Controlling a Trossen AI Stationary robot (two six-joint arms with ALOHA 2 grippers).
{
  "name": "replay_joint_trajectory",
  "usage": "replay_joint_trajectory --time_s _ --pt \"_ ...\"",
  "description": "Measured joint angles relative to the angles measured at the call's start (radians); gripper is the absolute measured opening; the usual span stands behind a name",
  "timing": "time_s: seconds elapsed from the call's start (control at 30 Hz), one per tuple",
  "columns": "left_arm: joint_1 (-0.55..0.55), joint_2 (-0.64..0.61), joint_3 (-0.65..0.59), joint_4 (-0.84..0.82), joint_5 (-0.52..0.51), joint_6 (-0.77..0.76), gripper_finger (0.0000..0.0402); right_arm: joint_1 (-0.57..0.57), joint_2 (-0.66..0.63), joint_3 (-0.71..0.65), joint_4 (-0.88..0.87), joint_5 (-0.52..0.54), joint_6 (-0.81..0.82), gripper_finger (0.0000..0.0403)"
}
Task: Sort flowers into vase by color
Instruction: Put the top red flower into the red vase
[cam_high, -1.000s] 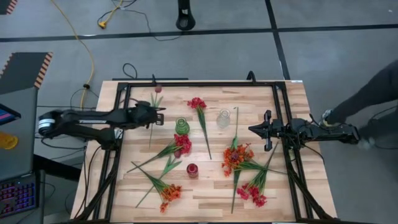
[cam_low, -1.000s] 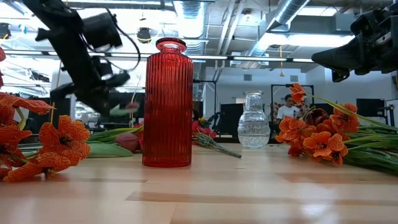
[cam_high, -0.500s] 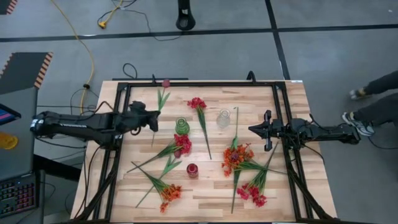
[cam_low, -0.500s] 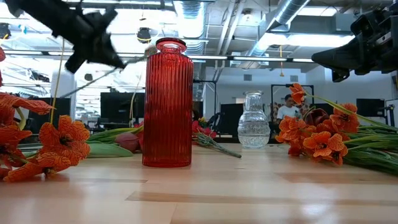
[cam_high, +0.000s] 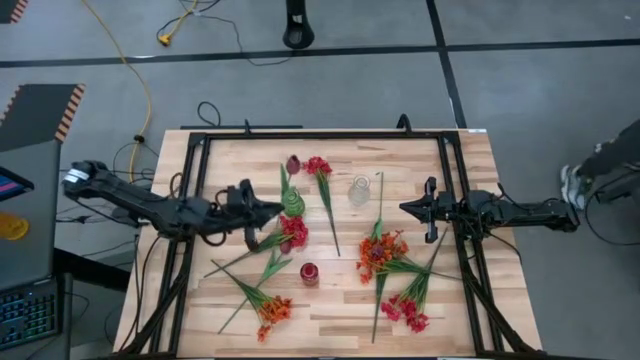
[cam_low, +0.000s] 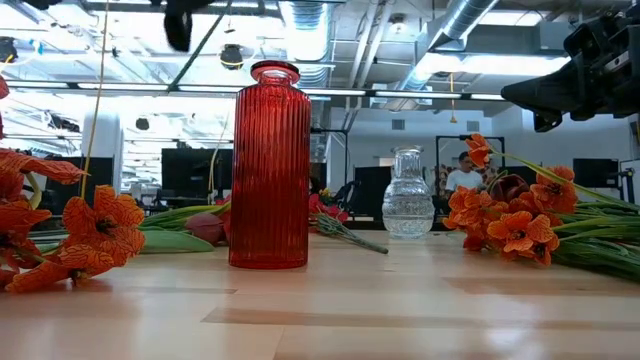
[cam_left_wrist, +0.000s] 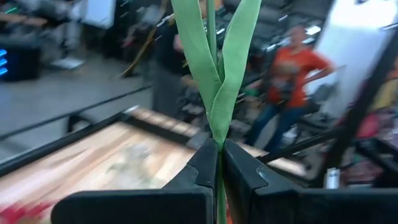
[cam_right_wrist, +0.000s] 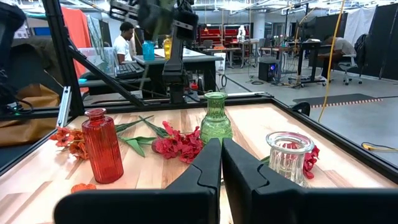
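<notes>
My left gripper (cam_high: 266, 212) is shut on a maroon-bud flower stem (cam_high: 284, 182) and stands high over the table, just left of the green vase (cam_high: 292, 203). The bud (cam_high: 293, 163) points toward the far edge. The red vase (cam_high: 309, 273) and the clear vase (cam_high: 359, 190) stand upright. Pinkish-red clusters (cam_high: 294, 232) and orange clusters (cam_high: 380, 250) lie flat on the wood, stalks spread out. My right gripper (cam_high: 430, 210) waits shut above the table's right part, touching nothing. My left gripper pinches the thin green stalk (cam_left_wrist: 217, 163) between its two fingers, right below the point where the two long leaves (cam_left_wrist: 219, 74) branch off. The stem is lifted clear of the table. Its leaves and bud reach out beyond the fingertips.
More flowers lie near the table's near edge: an orange cluster (cam_high: 272, 310) and a pinkish-red one (cam_high: 405, 312). Another pinkish-red stem (cam_high: 320, 178) lies between the green and clear vases. A black frame (cam_high: 200, 140) rims the table. People show in the room behind.
My left gripper has risen and moved toward the near edge and right, toward the green vase. The maroon-bud stem, which lay on the table's far left part, has come up clear with it and swung round, so its bud now sits beside the green vase.
</notes>
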Motion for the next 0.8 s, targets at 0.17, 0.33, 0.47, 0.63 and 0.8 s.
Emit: replay_joint_trajectory --time_s 0.17,0.33,0.47,0.63,0.8 --pt "-0.019 0.15 0.0 0.279 0.085 0.07 0.0 0.0 0.0 0.0 0.0 0.0 0.0 0.0043" --pt "-0.02 0.287 0.0 0.505 0.176 0.086 0.0 0.0 0.0 0.0 0.0 0.0 0.0 0.0043" --pt "-0.02 0.378 0.001 0.655 0.239 0.092 0.0 0.0 0.0 0.0 0.0 0.0 0.0 0.0043" --pt "-0.02 0.47 0.031 0.757 0.308 0.101 0.0 0.0 0.0 0.0 0.0 0.0 0.0 0.0043" --pt "-0.02 0.541 0.092 0.756 0.338 0.14 0.0 0.0 0.0 0.0 0.0 0.0 0.0 0.0043"
